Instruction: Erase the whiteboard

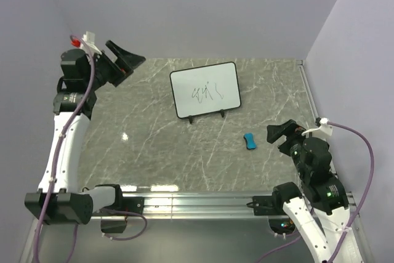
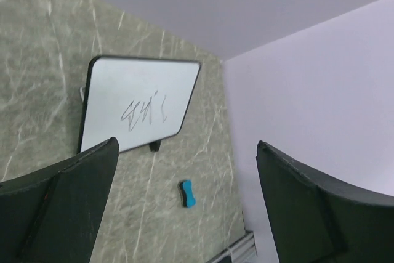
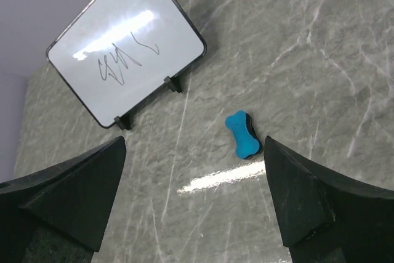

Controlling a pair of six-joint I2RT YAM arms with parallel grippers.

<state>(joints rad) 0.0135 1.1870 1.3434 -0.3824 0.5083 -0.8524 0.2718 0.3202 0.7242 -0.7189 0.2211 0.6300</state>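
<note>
Bare marble tabletop [image 1: 141, 146] separates the propped whiteboard [image 1: 205, 89] from the blue eraser [image 1: 249, 141]; rear wall [image 1: 197, 10] and right wall [image 1: 354, 60] bound the far and right edges.

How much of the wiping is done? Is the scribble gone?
Nothing is done: the scribble is on the whiteboard. Nothing is in hand: the left gripper and right gripper are open and empty, away from the blue eraser lying on the table. Left: grab the eraser, wipe the board.

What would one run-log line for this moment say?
whiteboard: scribbled, not yet erased | blue eraser: lying apart, untouched | left hand: open, empty | right hand: open, empty
</note>
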